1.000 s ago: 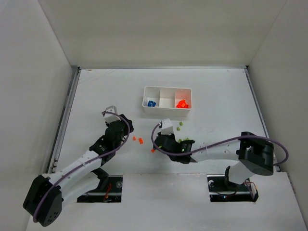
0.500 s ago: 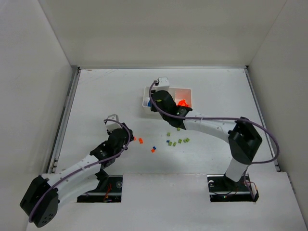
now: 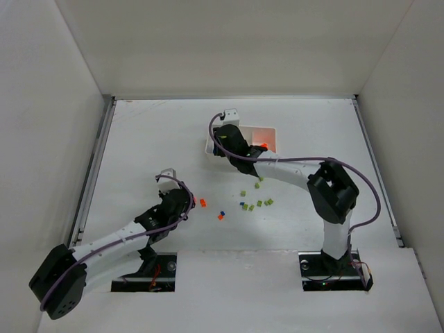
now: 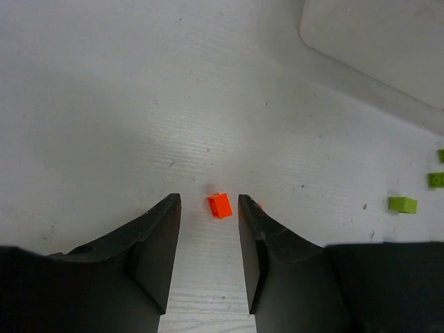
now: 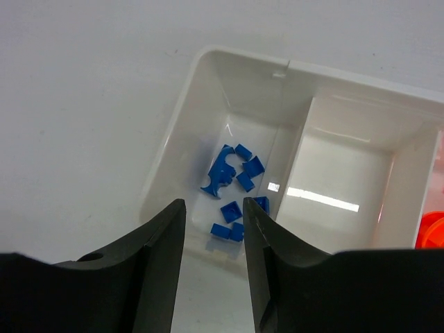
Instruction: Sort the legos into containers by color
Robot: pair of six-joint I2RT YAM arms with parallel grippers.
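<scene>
Nearest, left hand: low over tabletop, fingers parted narrowly, empty.
Orange brick: straight ahead between the tips, slightly skewed; whether it touches them is unclear.
Loose legos: green and blue, rightward, mid-tabletop.
Right hand: parted, seemingly empty, over tray's left compartment, blue bricks inside.

Table: matt white surface, finely grained, with small scuffs and specks. Tray: smooth white plastic, glossy, with bright reflections on the compartment floors. Blue legos: hard plastic with a slight sheen. Orange-red brick and yellow-green brick: smooth plastic, satin finish. Left gripper fingers and right gripper fingers: black plastic, matt, faintly textured
</scene>
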